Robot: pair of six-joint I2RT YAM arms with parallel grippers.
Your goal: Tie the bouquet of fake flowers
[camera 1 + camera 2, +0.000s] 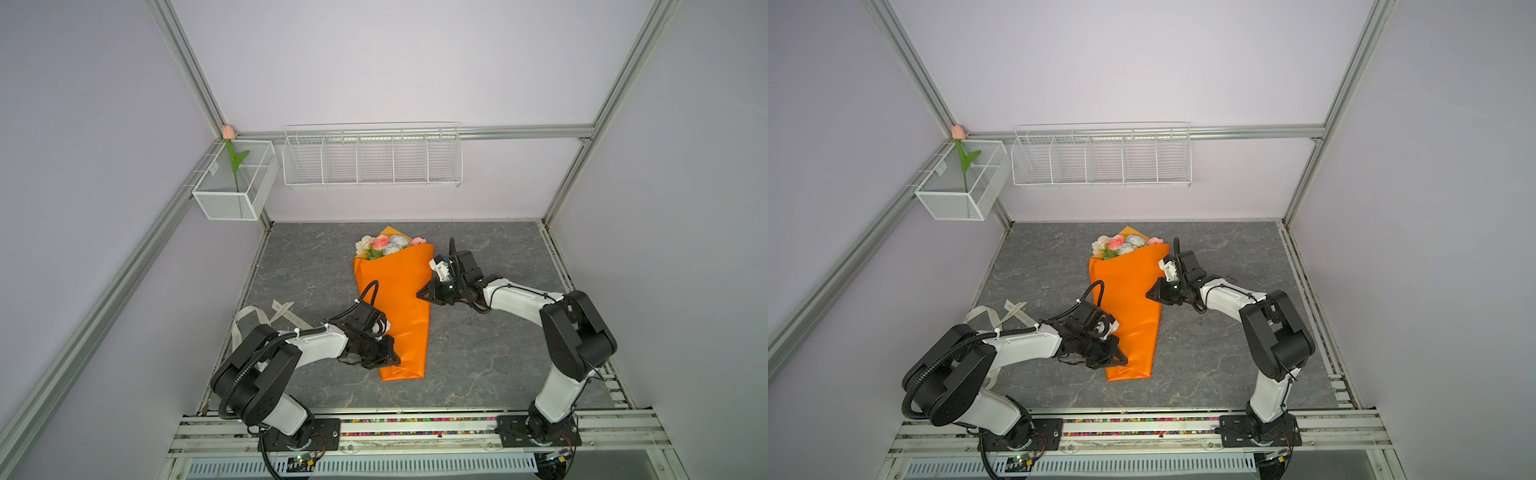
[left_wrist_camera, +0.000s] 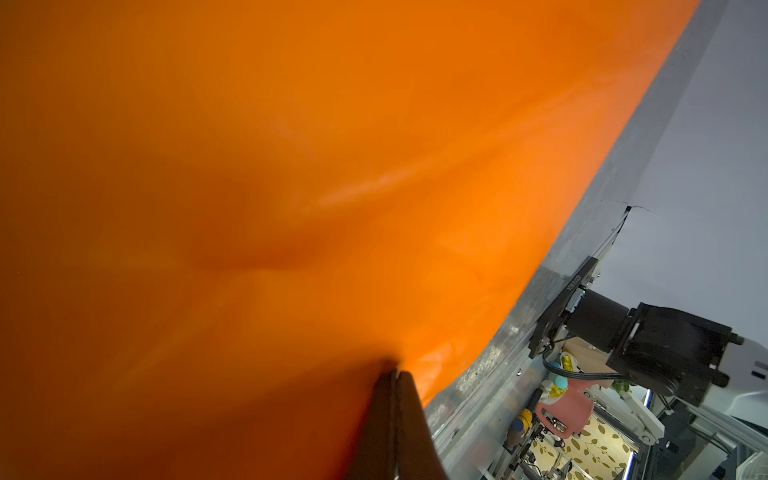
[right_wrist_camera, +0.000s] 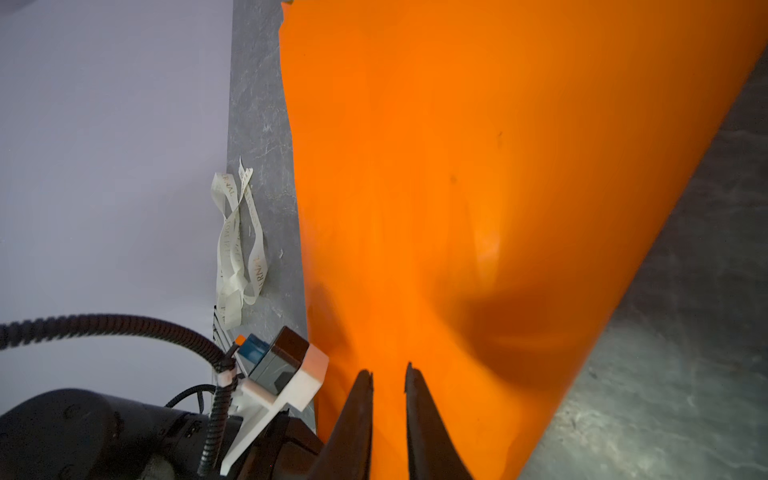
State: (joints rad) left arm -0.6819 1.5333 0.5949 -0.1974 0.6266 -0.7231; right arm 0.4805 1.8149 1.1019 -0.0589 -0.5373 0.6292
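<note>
Note bouquet flat on bench between pincers, long axis from blossoms down to narrow end at left pincer, clenched against wrap. Right pincer barely parted, empty, at side edge. Ribbon by left arm's elbow.

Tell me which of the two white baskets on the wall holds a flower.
The mesh box basket in the left corner: a single pink tulip stands in it. The long wire rack with compartments shows nothing inside.

Stems of the bouquet out of sight inside orange wrapping paper; ribbon partly behind left arm.
</note>
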